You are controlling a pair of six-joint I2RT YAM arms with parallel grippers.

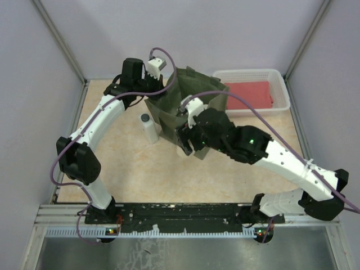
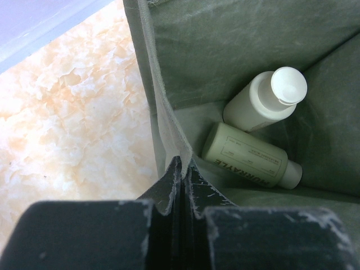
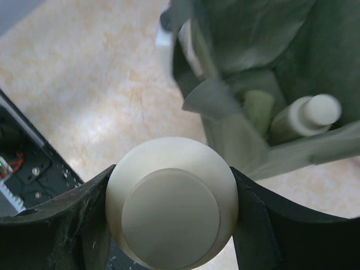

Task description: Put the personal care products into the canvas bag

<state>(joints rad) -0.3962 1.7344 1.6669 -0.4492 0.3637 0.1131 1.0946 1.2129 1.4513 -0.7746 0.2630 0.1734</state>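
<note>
1. L gripper (image 2: 181, 171): jaws shut tight on the rim of the canvas bag (image 2: 236, 39). Fabric edge is pinched between the tips, no gap visible
2. Beyond the L jaws & to their right, inside the bag, are 2 products, one upright & one on its side. The bagged cream-cap bottle (image 2: 264, 101) stands farther off. The pale yellowish cylinder (image 2: 250, 156) lies nearer the jaws, right next to it. Can't tell if the two touch
3. R gripper (image 3: 171, 191): jaws spread wide & clamped on the held cream-cap bottle (image 3: 169, 216). There's a finger (image 3: 73, 225) pressed on each side, cap facing the wrist cam
4. The bag mouth sits ahead of the R jaws & to their right. The held bottle is outside the bag, near its front wall. It's lifted off the table (image 1: 129, 169)
5. White bottle w/ grey cap (image 1: 151, 132) stands upright on the table just beside the bag's left wall, ahead-left of the R jaws. It's blurred in the right wrist view
6. Mesh basket (image 1: 247, 72) w/ red cloth (image 1: 250, 94) inside lies past the bag, well apart from both sets of jaws
</note>
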